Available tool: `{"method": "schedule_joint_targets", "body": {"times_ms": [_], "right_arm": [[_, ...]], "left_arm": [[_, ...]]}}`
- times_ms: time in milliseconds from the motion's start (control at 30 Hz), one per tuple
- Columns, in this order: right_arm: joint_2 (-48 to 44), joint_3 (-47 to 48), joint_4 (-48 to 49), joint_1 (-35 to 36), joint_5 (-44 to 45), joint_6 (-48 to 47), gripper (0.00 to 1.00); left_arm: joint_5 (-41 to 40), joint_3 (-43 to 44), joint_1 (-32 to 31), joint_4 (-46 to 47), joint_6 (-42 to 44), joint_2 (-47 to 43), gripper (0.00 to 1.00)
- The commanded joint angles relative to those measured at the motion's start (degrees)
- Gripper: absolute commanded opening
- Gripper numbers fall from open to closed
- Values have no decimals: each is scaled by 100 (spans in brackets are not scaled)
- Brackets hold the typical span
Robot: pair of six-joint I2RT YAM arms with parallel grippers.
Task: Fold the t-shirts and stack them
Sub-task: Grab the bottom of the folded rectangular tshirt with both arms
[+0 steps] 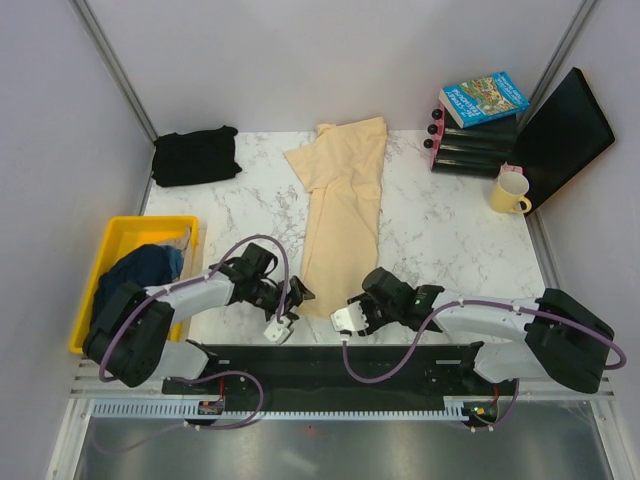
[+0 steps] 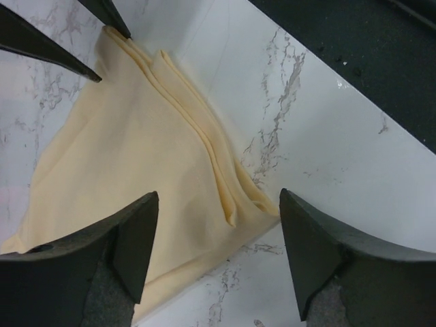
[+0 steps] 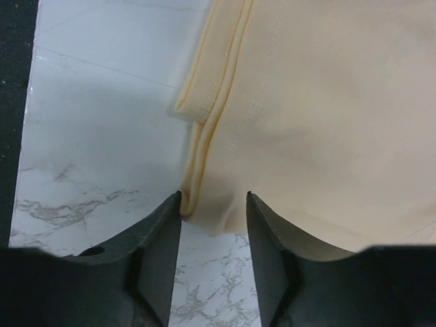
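A pale cream-yellow t-shirt (image 1: 342, 205) lies folded lengthwise down the middle of the marble table (image 1: 450, 240). Both grippers sit at its near hem. My left gripper (image 1: 296, 298) is wide open, its jaws either side of the near-left corner of the cream shirt (image 2: 136, 136), and its fingertips (image 2: 144, 211) do not press the cloth. My right gripper (image 1: 352, 316) has its jaws half closed around the near-right corner of the shirt (image 3: 327, 102). One of its fingertips (image 3: 174, 204) touches the folded edge. A black t-shirt (image 1: 195, 156) lies folded at the back left. A dark navy one (image 1: 140, 270) sits in the bin.
The yellow bin (image 1: 150, 224) stands at the left edge. At the back right are a stack of books on black cylinders (image 1: 480, 120), a yellow mug (image 1: 510, 191) and a leaning black board (image 1: 562, 135). A dark mat (image 1: 330, 362) runs along the near edge.
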Motion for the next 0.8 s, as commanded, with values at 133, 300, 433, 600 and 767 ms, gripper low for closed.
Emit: {"method": "schedule_joint_targets", "body": {"times_ms": [133,300,433,600,767], "right_arm": [[247,164,-448,-13,148,225,21],[203,261,-589,-48,130,208,12],[229,375,-668,-75,130,287,0],[229,744,-861,-224,60,602,0],[413,1560,-1327,-522,-186,981,0]], "left_arm": [[-494,328,-33,-188,1258,463,47],[-557,443,-50,-180,1162,587,24],[-505,513,-120,-179,890,561,2],[-425,820,-129,-188,-40,403,2],[-346,1461,-129,-188,-1288,297,2]]}}
